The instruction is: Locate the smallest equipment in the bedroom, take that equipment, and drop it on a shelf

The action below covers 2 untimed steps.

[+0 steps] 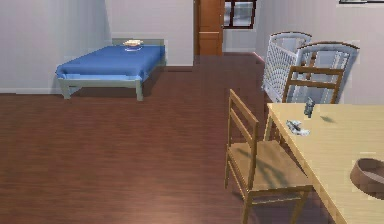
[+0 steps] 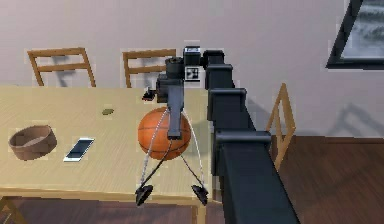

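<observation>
**Arm side view, L to R:** wooden surface (image 2: 60,105) w/ brown bowl (image 2: 32,142) and phone (image 2: 79,149). Next comes the basketball (image 2: 160,138), sitting on the surface approx. mid-picture. The tool (image 2: 172,193) lies across the ball, thin fingers (image 2: 145,190) running down past it. Contact: cannot tell. Grip is open and holds nothing. Dark arm (image 2: 240,140) at R.

**Forward view, L to R:** blue bed (image 1: 110,65), wooden chair (image 1: 255,150).

Blue bed (image 1: 105,65), wooden table (image 1: 345,140), chair (image 1: 268,170), brown bowl (image 2: 32,142), phone (image 2: 79,149)
</observation>
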{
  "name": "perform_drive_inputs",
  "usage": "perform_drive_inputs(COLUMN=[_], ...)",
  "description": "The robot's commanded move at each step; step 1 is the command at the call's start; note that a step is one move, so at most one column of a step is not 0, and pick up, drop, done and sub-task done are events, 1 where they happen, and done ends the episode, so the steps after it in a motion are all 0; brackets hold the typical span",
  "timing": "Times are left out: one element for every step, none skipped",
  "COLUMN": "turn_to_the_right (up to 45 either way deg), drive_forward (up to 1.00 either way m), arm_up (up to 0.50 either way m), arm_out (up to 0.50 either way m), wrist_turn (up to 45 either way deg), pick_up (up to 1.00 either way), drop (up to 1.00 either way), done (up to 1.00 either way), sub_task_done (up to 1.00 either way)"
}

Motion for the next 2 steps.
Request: perform_drive_inputs(turn_to_the_right=[0.0, 0.0], drive_forward=[0.00, 0.00], arm_up=[0.00, 0.00], arm_out=[0.00, 0.00], wrist_turn=[45.0, 45.0], pick_up=[0.00, 0.00], drop=[0.00, 0.00], done=[0.00, 0.00], sub_task_done=[0.00, 0.00])
